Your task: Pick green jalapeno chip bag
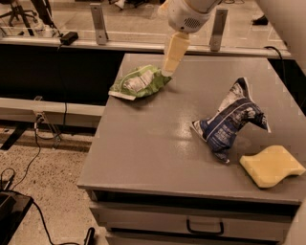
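- Table (158, 158): grey top with a drawer below the front edge. It carries all three loose items.
- Arm (189, 14): a white housing that enters from the top of the view, over the far part of the table.
- Dark blue and white chip bag (229, 122): crumpled and standing partly upright on the right half of the table, well apart from the target. It plays no part in the task.
- Sponge (271, 165): pale yellow and wavy, lying flat near the front right corner, just beside the blue bag.
- Green jalapeno chip bag (139, 82): the task's item. It lies flattish and wrinkled near the far left edge of the table, white printed panel facing up, with nothing else close by.
- Gripper (168, 71): pale yellow, hanging from the arm and pointing down, its tip at the right end of the green bag. Whether it is open or closed cannot be told, nor whether it touches the foil.
- Step in hand, as judged: the final approach to the grasp, with the bag not yet lifted.
- Next move, as judged: settle over the bag's raised right end and close on a fold of foil. The slippery, flattish material offers little to hold.
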